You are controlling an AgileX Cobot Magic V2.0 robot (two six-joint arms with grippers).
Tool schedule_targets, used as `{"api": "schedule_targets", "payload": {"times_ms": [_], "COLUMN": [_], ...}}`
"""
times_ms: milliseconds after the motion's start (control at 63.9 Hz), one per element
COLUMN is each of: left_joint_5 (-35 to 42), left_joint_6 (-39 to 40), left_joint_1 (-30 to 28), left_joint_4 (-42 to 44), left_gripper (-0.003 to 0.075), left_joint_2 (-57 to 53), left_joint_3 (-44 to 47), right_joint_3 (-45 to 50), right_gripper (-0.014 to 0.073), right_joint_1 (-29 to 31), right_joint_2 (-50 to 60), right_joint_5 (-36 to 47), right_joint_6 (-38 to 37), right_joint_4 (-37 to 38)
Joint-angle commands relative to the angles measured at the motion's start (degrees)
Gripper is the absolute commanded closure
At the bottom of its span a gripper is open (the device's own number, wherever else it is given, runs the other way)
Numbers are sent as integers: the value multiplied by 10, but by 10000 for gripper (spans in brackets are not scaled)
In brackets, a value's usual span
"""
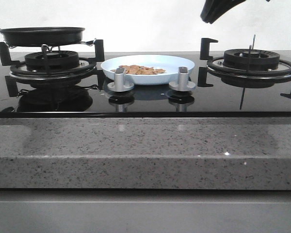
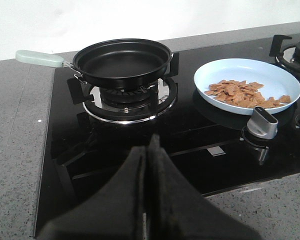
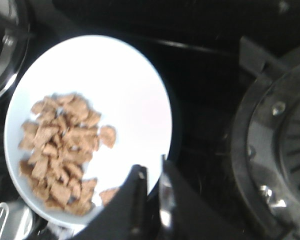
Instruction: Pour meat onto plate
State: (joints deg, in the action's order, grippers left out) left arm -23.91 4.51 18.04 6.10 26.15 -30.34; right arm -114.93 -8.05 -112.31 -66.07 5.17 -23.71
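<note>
Nearest in the front view runs the speckled grey worktop (image 1: pixel 145 145), then the black glass hob (image 1: pixel 145 104) with two silver knobs (image 1: pixel 121 80) standing just in front of the plate (image 1: pixel 148 63). The plate sits between the two burners, and the meat (image 1: pixel 141 70) lies heaped on it, mostly toward the left side and the near edge; the right wrist view shows the pieces spread loosely with much of the plate bare. On the left burner (image 1: pixel 51 63) rests the pan (image 2: pixel 122 62), upright on its supports, its inside black and with no meat that I can see, its pale handle (image 2: pixel 39 58) pointing away from the plate. The left gripper (image 2: pixel 149 165) hangs over the near edge of the hob, fingers pressed together and holding nothing. The right gripper (image 3: pixel 149 200) hovers above the plate's rim on the right burner's (image 1: pixel 252 60) side, fingers nearly closed with only a thin slit between them, also holding nothing. Judging by this, the pour looks done: meat on the plate, pan set back, little left beyond pulling the arms clear
</note>
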Motion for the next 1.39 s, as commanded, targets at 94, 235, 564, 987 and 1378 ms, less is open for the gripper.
{"api": "schedule_targets", "payload": {"times_ms": [94,235,564,987,1378], "left_joint_5": [47,47,47,47,47], "left_joint_6": [4,4,4,4,4], "left_joint_1": [5,5,5,5,5], "left_joint_4": [2,2,2,2,2], "left_gripper": [741,741,741,741,741], "left_joint_2": [2,2,2,2,2], "left_joint_3": [-15,-15,-15,-15,-15], "right_joint_3": [-20,-13,283,688,827], "right_gripper": [634,634,634,634,654], "right_joint_1": [3,2,1,1,2], "right_joint_2": [51,81,355,793,955], "right_joint_5": [-19,-19,164,362,364], "right_joint_6": [4,4,55,65,64], "right_joint_4": [-11,5,38,53,72]}}
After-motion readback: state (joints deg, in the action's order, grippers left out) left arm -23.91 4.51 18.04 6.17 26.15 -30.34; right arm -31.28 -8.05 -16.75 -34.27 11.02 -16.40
